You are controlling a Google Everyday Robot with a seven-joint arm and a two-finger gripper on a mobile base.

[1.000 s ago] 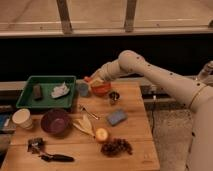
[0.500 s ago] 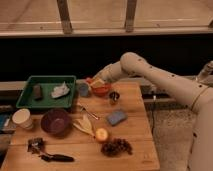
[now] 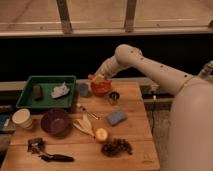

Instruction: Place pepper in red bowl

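The red bowl (image 3: pixel 102 90) stands at the back of the wooden table, between a small blue cup (image 3: pixel 83 90) and a small metal cup (image 3: pixel 114 96). My gripper (image 3: pixel 97 80) appears at the bowl's back left rim, but is well above it, with the white arm reaching in from the right. The pepper does not show as a separate shape. A bit of red-orange at the gripper's tip blends with the bowl, and I cannot tell whether it is the pepper.
A green tray (image 3: pixel 30 102) at the back left holds a white crumpled thing and a dark block. On the table are a purple bowl (image 3: pixel 55 121), white cup (image 3: pixel 22 119), banana peel (image 3: pixel 85 125), apple (image 3: pixel 102 134), blue sponge (image 3: pixel 116 117) and a dark cluster (image 3: pixel 116 147).
My gripper has shifted slightly to the right, closer over the red bowl. Nothing else on the table has moved.
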